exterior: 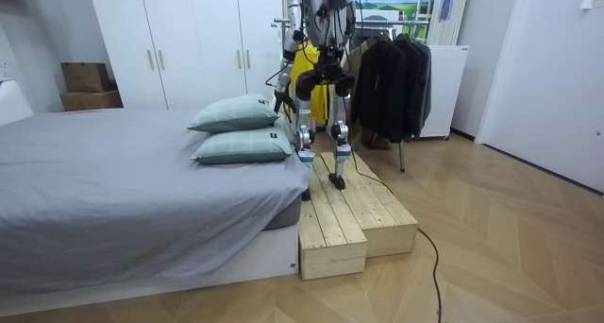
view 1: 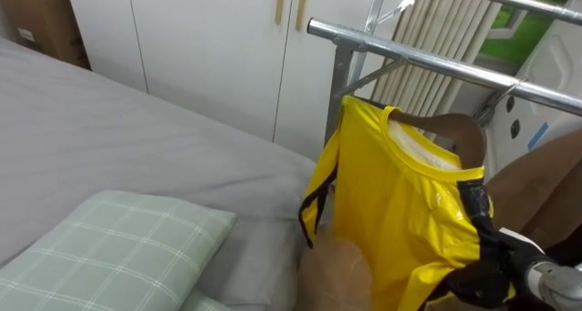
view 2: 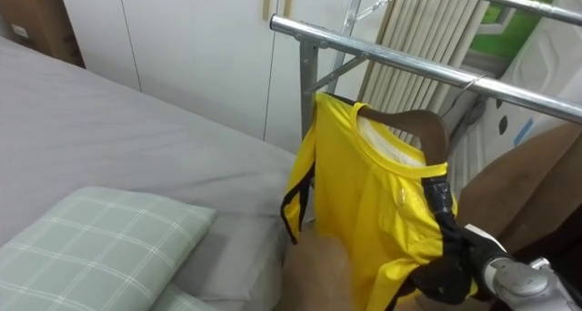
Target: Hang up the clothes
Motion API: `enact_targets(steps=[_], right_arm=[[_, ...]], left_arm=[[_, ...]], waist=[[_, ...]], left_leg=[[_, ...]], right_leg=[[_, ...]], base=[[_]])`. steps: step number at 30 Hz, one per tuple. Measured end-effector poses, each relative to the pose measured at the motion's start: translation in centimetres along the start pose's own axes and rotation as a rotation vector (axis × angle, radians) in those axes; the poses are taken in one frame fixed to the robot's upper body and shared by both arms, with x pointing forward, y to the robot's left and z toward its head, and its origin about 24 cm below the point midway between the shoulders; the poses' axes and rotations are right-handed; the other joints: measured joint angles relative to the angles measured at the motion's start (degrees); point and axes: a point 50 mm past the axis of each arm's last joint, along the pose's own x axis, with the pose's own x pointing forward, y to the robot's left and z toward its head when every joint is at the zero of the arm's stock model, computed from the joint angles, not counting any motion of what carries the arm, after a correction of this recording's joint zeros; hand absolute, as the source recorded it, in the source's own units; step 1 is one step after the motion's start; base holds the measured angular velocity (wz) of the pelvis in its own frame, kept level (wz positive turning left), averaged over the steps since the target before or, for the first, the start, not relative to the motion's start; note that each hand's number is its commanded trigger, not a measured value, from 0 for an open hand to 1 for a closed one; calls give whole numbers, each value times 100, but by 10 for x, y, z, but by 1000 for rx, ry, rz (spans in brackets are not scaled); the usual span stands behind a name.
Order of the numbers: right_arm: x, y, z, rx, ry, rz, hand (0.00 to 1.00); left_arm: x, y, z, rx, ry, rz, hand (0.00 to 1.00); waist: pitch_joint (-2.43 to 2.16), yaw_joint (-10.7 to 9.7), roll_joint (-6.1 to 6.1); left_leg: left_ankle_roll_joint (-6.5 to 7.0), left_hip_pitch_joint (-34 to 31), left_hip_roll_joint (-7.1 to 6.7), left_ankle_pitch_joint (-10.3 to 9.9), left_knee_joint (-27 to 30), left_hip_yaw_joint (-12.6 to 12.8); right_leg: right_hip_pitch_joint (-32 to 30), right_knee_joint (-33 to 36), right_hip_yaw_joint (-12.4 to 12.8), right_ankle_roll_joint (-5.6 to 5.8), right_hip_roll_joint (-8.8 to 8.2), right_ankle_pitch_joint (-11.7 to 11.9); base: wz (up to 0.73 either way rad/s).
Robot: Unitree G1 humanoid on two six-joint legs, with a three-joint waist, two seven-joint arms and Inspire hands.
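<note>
— What about the right hand (view 1: 489, 255)?
— Its dark fingers are clamped on the shoulder of the glossy yellow shirt (view 1: 400, 211), which sits on a brown wooden hanger (view 1: 459, 129).
— Where is it?
— Just under the grey metal rail (view 1: 436, 61), beside the grey bed (view 1: 136, 138).

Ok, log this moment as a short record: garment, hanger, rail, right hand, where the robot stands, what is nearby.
garment: glossy yellow shirt, on a brown wooden hanger
rail: grey metal rack rail, above the shirt; cannot tell if the hanger is hooked on
right hand: curled on the shirt's shoulder
robot: stands on a pale wooden platform beside the grey bed
nearby: green checked pillow
</note>
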Motion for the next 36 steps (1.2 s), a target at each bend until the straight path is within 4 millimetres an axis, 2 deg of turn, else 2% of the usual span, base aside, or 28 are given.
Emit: enact_targets(steps=[6,7,8,10,11,12,36], right_arm=[[0,0,0,4,-1,2,100],[0,-1,0,7,-3,2,89],[0,-1,0,7,-3,2,59],[0,-1,0,7,-3,1,19],[0,-1,0,8,-3,1,4],[0,-1,0,7,-2,1,0],[-1,-4,-1,3,18,-23,0]], left_arm=[[0,0,0,16,0,-14,0],[0,0,0,16,0,-16,0],[0,0,0,16,0,-17,0],[0,0,0,16,1,-17,0],[0,0,0,16,2,-17,0],[0,0,0,17,3,-17,0],[0,2,-2,4,14,-58,0]], waist=[[-3,1,-4],[-2,1,-4],[-2,1,-3],[-2,2,-4],[-3,1,-5],[-4,1,-7],[-13,-17,2]], left_leg=[[0,-8,0,0,-2,0],[0,-8,0,0,-3,0],[0,-8,0,0,-3,0],[0,-8,0,0,-4,0],[0,-7,0,0,-2,0],[0,-5,0,0,1,0],[1,1,-9,1,29,-18]], right_leg=[[-5,-1,-2,0,0,0],[-6,-2,-2,0,0,0],[-6,-2,-2,0,0,0],[-5,-2,-3,0,0,0],[-3,-2,-3,0,0,0],[3,-2,-3,0,0,0],[8,18,-11,0,-10,0]], base=[[0],[0],[0],[0],[0],[0],[0]])
